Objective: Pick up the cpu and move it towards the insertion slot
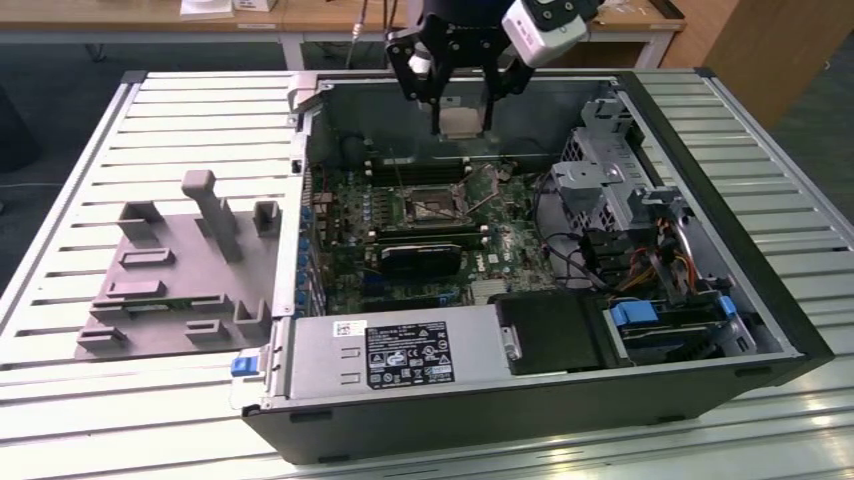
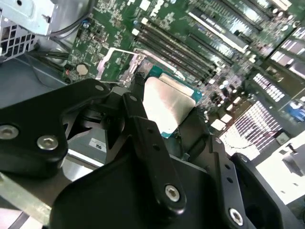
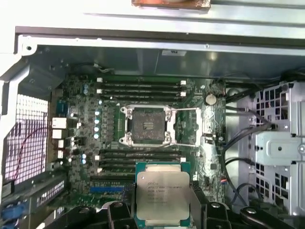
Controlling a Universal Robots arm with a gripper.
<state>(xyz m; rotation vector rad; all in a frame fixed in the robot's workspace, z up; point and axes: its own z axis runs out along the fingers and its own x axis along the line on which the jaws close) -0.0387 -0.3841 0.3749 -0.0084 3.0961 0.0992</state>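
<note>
Exterior view: black metal two-fingered gripper (image 1: 462,122) at upper centre of the frame, fingers closed on the small flat square cpu with silvery top (image 1: 462,122), held in the air over the far edge of the open dark computer case (image 1: 787,330). Below it, mid-frame, the square insertion slot with shiny metal frame and dark centre (image 1: 430,205) on the green circuit board (image 1: 514,250). Grey plastic fixture (image 1: 167,275) on the slatted metal table (image 1: 80,220), at the exterior view's left.

Second wrist view: brushed silver cpu (image 2: 167,107) with teal rim, pinched between matte black bolted fingers (image 2: 143,119), board blurred behind.

First wrist view: cpu (image 3: 163,193) with printed lid, gripped at two opposite edges; slot (image 3: 145,125) open, apart from the chip, dark memory rails between them.
</note>
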